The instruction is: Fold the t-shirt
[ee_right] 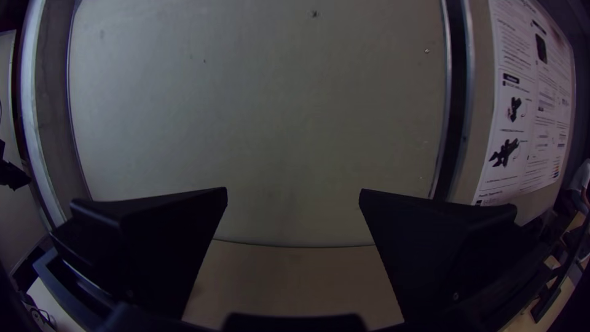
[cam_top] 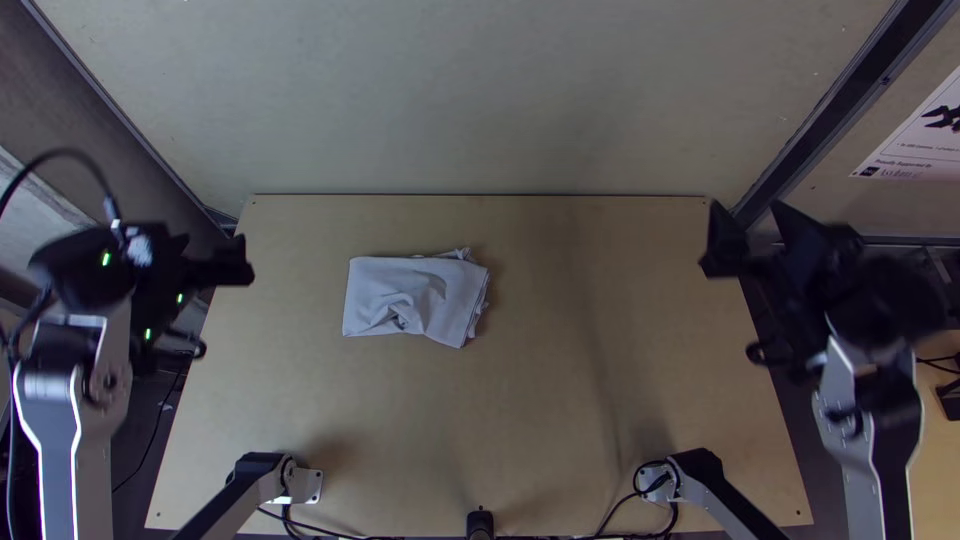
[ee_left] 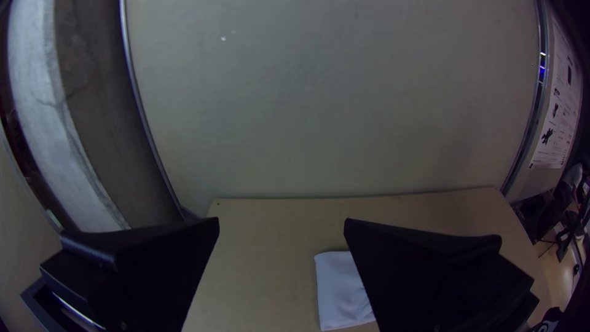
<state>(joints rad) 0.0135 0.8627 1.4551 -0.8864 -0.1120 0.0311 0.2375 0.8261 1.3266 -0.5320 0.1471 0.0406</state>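
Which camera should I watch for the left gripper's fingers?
Left wrist view: it shows the left gripper close up, its fingers spread apart, one partly hiding the t-shirt. The top view has it from above, near the table's left edge, opening hard to judge. The right wrist view shows a small dark shape, probably it.

There was one t-shirt (cam_top: 405, 290), and one desk (cam_top: 540, 400) carried it. Of robot arms there were two, the left arm (cam_top: 75, 430) and the right arm (cam_top: 862, 450), with two grippers between them: one left gripper (cam_top: 245, 262) and one right gripper (cam_top: 748, 222). Each gripper had two jaws, four in all. Three green lights (cam_top: 106, 258) glowed, and one printed poster (cam_top: 915, 150) hung at the side
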